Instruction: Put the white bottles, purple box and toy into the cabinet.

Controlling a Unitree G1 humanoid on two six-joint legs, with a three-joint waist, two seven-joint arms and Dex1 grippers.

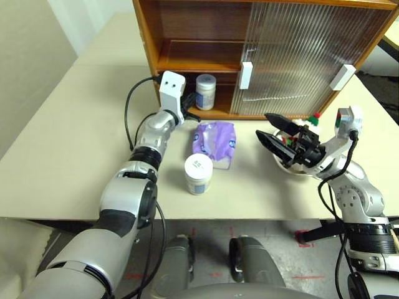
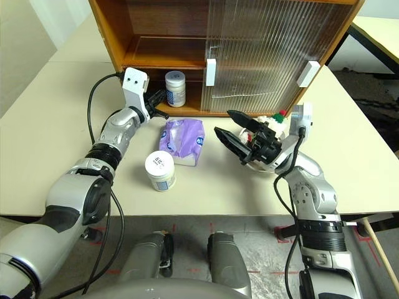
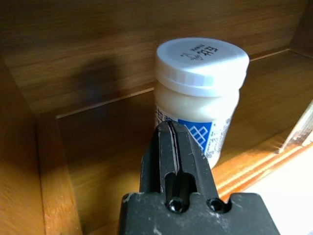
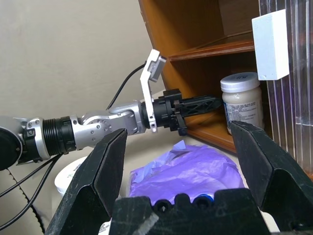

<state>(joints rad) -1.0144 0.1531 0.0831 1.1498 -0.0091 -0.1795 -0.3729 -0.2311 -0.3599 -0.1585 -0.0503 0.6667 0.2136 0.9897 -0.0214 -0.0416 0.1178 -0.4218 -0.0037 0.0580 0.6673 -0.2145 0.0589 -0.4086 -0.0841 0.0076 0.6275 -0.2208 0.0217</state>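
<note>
One white bottle stands upright on the bottom shelf of the cabinet, in its open left compartment. My left gripper is shut just in front of this bottle with nothing between its fingers. A second white bottle stands on the table nearer me. The purple box lies between the two bottles, just outside the cabinet. My right gripper hangs open above the table to the right of the purple box. The toy peeks out behind the right gripper, mostly hidden by it.
Ribbed sliding doors with white handles cover the cabinet's middle and right. A pale bowl sits under my right hand. An upper shelf spans the open compartment. The beige table stretches wide to the left.
</note>
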